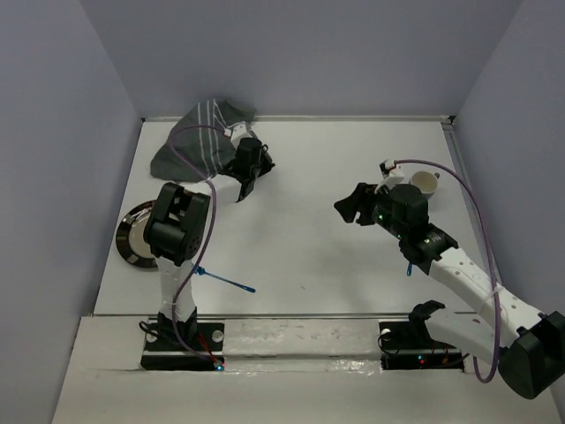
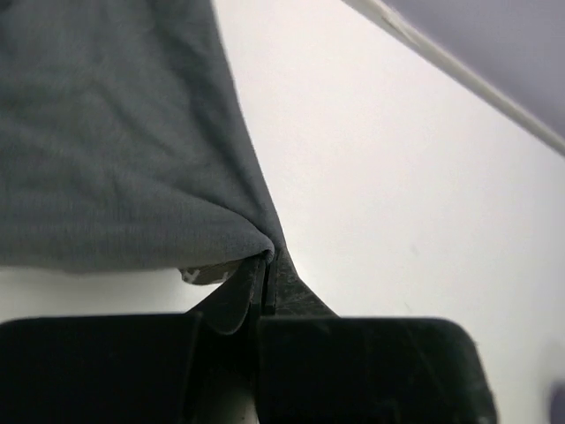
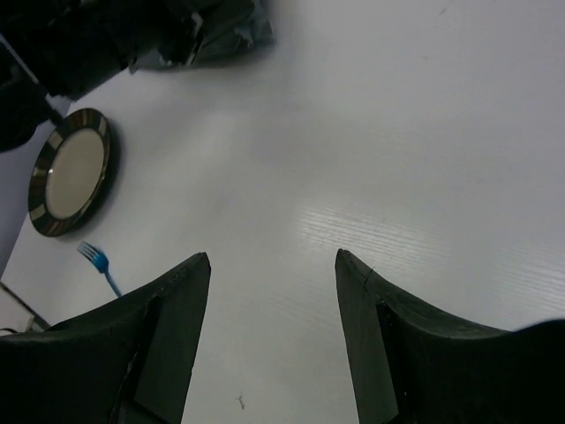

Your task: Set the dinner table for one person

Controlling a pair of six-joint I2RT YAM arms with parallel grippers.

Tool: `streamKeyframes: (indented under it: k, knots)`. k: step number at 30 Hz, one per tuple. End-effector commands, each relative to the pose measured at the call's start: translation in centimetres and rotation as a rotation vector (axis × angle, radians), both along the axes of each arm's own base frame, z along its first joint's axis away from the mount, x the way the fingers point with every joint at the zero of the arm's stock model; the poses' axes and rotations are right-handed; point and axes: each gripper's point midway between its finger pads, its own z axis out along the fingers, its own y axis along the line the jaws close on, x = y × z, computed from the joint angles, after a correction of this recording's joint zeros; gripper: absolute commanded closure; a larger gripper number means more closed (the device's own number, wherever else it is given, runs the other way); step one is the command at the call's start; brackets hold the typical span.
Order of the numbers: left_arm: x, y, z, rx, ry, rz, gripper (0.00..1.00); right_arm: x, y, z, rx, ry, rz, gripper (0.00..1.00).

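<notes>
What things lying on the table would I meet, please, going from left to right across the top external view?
Round shiny dark-rimmed plate → crumpled dark grey cloth with white stripes → small white cup.

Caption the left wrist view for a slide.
Left end effector shut on a fold of the dark grey cloth, white dinner table beyond.

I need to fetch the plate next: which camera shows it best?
The right wrist view: the whole plate shows, nothing over it. In the top view the left arm covers its right edge. The left wrist view shows cloth, no plate.
</notes>
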Motion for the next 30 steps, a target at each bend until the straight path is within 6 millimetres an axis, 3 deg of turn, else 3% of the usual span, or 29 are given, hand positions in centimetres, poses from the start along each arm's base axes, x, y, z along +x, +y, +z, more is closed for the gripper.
streamKeyframes:
  k: [1, 2, 4, 5, 9, 10, 12, 14, 16, 17, 19, 20, 21, 22, 23, 25, 27, 28, 30]
  knots:
    - [-3.5, -5.8, 6.2, -0.083, -0.182, -0.197, 1.00, 2.1, -4.2, 5.9, -0.060, -0.161, -0.230, 0.36]
    - [-6.3, -7.4, 5.7, -0.086, -0.175, -0.262, 1.00, 2.4, -4.9, 5.9, -0.087, -0.155, -0.268, 0.36]
    - [-8.6, -7.5, 5.7, -0.088, -0.184, -0.282, 1.00, 2.7, -5.4, 6.9, -0.107, -0.170, -0.295, 0.37]
    - [-11.5, -6.6, 5.0, -0.086, -0.171, -0.285, 1.00, 2.9, -5.6, 7.0, -0.116, -0.170, -0.306, 0.39]
    - [-16.7, -2.3, 4.0, -0.072, -0.180, -0.218, 1.00, 4.6, -4.9, 7.0, -0.129, -0.161, -0.318, 0.40]
    - [-18.3, -1.1, 3.8, -0.056, -0.183, -0.215, 1.00, 5.6, -4.3, 6.3, -0.141, -0.145, -0.313, 0.40]
    - [-19.4, -0.1, 3.6, -0.045, -0.174, -0.198, 1.00, 6.9, -3.3, 6.3, -0.135, -0.143, -0.302, 0.40]
    - [-20.8, 0.6, 3.4, -0.042, -0.167, -0.204, 1.00, 9.0, -2.1, 4.6, -0.156, -0.111, -0.297, 0.40]
    - [-21.6, 0.9, 3.1, -0.044, -0.160, -0.214, 1.00, 10.8, -0.7, 4.8, -0.152, -0.110, -0.279, 0.41]
    - [-22.4, 0.8, 2.8, -0.056, -0.154, -0.235, 1.00, 12.1, 0.2, 2.4, -0.184, -0.061, -0.266, 0.42]
    - [-23.4, 0.7, 2.4, -0.068, -0.149, -0.266, 1.00, 14.3, 1.7, 3.5, -0.142, -0.087, -0.262, 0.45]
    - [-23.8, 0.5, 2.3, -0.074, -0.146, -0.285, 1.00, 15.0, 2.4, 3.0, -0.137, -0.082, -0.250, 0.46]
    - [-24.1, 0.4, 2.2, -0.076, -0.145, -0.304, 1.00, 16.2, 3.4, 0.4, -0.160, -0.040, -0.232, 0.46]
    - [-24.7, -0.1, 2.1, -0.081, -0.143, -0.344, 1.00, 17.0, 4.1, -0.3, -0.156, -0.025, -0.224, 0.45]
    - [-25.1, -0.3, 1.7, -0.078, -0.134, -0.367, 1.00, 18.3, 4.9, 0.7, -0.138, -0.044, -0.224, 0.40]
    - [-26.3, -1.2, 1.2, -0.092, -0.118, -0.443, 1.00, 20.9, 6.6, -1.5, -0.144, -0.013, -0.218, 0.35]
    - [-27.1, -1.9, 1.1, -0.097, -0.114, -0.499, 1.00, 22.4, 7.5, -3.1, -0.155, 0.003, -0.216, 0.34]
    - [-27.7, -2.3, 1.1, -0.107, -0.111, -0.536, 1.00, 23.2, 7.6, -6.0, -0.187, 0.040, -0.229, 0.34]
    - [-28.6, -2.8, 1.2, -0.119, -0.113, -0.581, 1.00, 24.4, 7.4, -6.9, -0.205, 0.037, -0.269, 0.34]
